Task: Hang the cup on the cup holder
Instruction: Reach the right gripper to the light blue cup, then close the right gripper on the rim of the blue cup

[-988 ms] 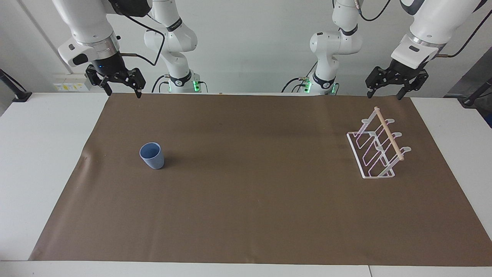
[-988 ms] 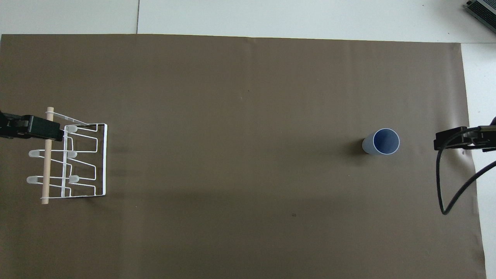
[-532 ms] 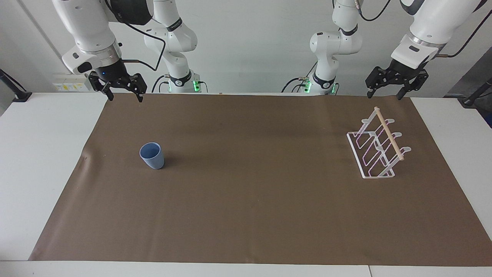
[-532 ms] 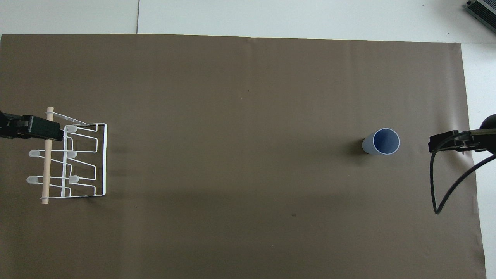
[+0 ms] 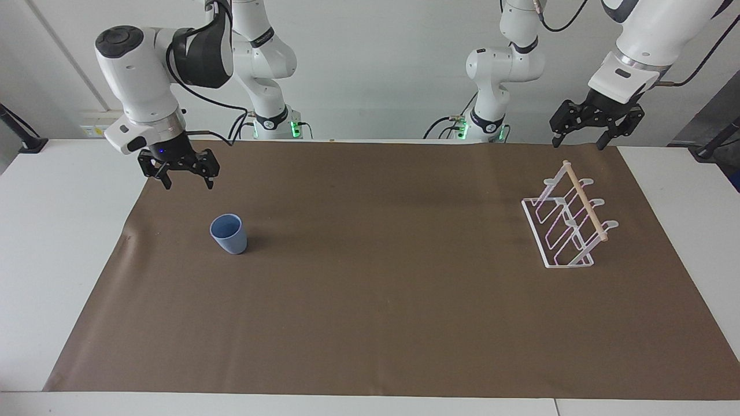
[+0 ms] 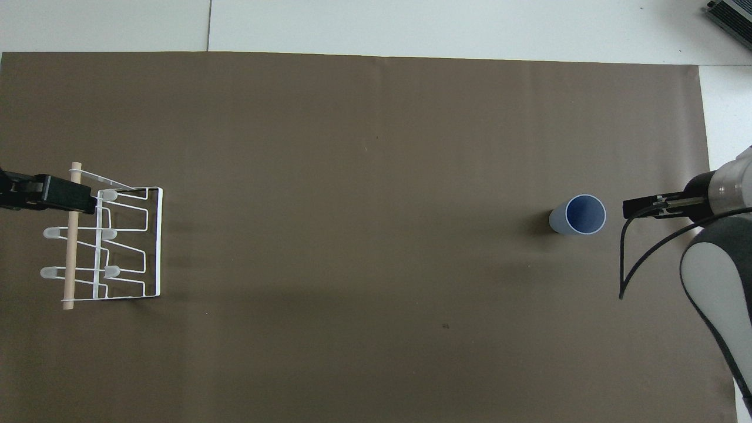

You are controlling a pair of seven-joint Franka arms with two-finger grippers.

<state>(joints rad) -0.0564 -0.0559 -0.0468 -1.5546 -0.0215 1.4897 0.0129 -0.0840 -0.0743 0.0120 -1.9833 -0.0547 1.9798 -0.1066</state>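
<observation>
The light blue cup (image 5: 229, 233) (image 6: 577, 214) stands upright, mouth up, on the brown mat toward the right arm's end of the table. My right gripper (image 5: 188, 180) (image 6: 633, 208) hangs open over the mat beside the cup, apart from it and empty. The white wire cup holder (image 5: 585, 201) (image 6: 71, 252), with a wooden dowel across its top, stands toward the left arm's end; no cup hangs on it. My left gripper (image 5: 578, 143) (image 6: 82, 201) is open and empty, raised over the holder's end that lies farther from the robots.
A brown mat (image 5: 376, 300) covers most of the white table (image 5: 52, 242). A grey device (image 6: 731, 14) lies at the table's corner farthest from the robots, at the right arm's end. A black cable (image 6: 637, 264) loops from the right wrist.
The right arm has come down and moved over the mat toward the cup, its gripper still open. The left arm, the cup and the holder have not moved.
</observation>
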